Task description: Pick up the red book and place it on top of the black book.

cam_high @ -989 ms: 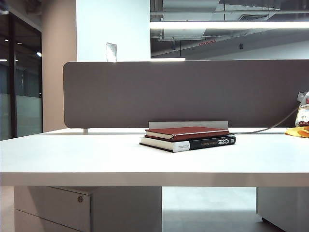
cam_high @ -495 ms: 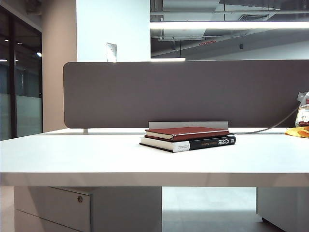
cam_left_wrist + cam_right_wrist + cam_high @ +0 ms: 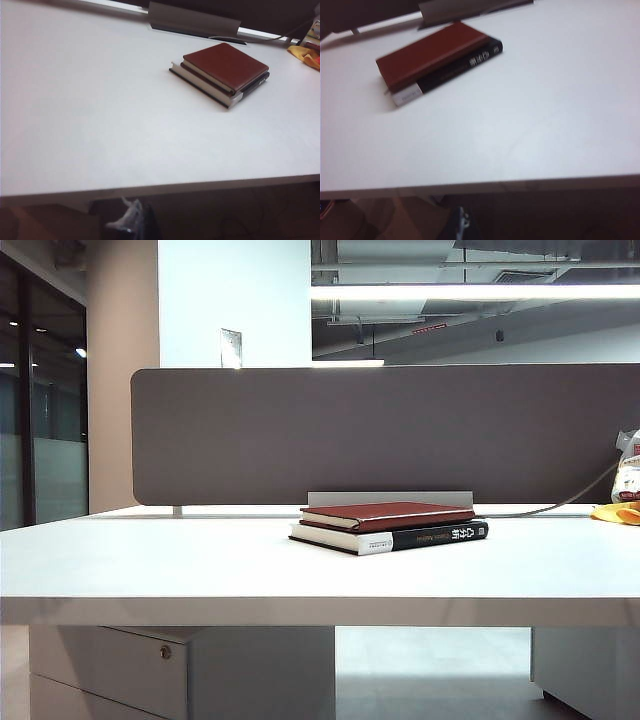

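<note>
The red book [image 3: 385,513] lies flat on top of the black book [image 3: 440,536], near the middle of the white table [image 3: 150,560] towards its back. The left wrist view shows the red book [image 3: 225,65] on the black book [image 3: 202,82]. So does the right wrist view: red book [image 3: 430,52], black book [image 3: 455,75]. Neither arm appears in the exterior view. My left gripper [image 3: 132,220] is shut and empty, higher than the table top and far from the books. My right gripper [image 3: 462,225] is likewise higher than the table top, a dim narrow tip with fingers together and nothing in it.
A grey partition panel [image 3: 380,430] runs along the table's back, with a metal bracket [image 3: 390,498] just behind the books. A yellow object [image 3: 615,512] and a cable lie at the back right. A drawer cabinet [image 3: 110,670] stands under the table.
</note>
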Tool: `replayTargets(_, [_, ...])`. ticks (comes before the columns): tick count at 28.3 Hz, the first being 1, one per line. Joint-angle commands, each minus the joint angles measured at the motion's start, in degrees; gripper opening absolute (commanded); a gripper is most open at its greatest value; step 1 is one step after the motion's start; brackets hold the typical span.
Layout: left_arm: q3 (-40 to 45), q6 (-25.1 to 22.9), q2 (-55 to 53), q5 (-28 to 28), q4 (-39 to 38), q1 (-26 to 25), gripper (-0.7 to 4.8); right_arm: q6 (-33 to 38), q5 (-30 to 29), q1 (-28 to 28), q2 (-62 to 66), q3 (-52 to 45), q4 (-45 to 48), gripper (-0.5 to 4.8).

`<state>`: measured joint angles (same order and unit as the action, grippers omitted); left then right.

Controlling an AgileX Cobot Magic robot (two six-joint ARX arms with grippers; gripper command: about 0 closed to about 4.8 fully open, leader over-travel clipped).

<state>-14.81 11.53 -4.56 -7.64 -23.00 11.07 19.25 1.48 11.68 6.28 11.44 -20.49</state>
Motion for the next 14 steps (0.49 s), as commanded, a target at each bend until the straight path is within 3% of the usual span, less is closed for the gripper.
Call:
replayTargets(1, [2.75, 0.15, -0.04, 0.09, 1.31, 0.04, -0.06, 1.40, 0.15, 0.09, -0.20, -1.79, 1.38, -0.06])
replayTargets(14, [11.28, 0.92, 2.16, -0.07, 5.16, 0.07, -0.06, 2.01, 1.38, 0.42, -1.01, -7.21, 2.91, -0.06])
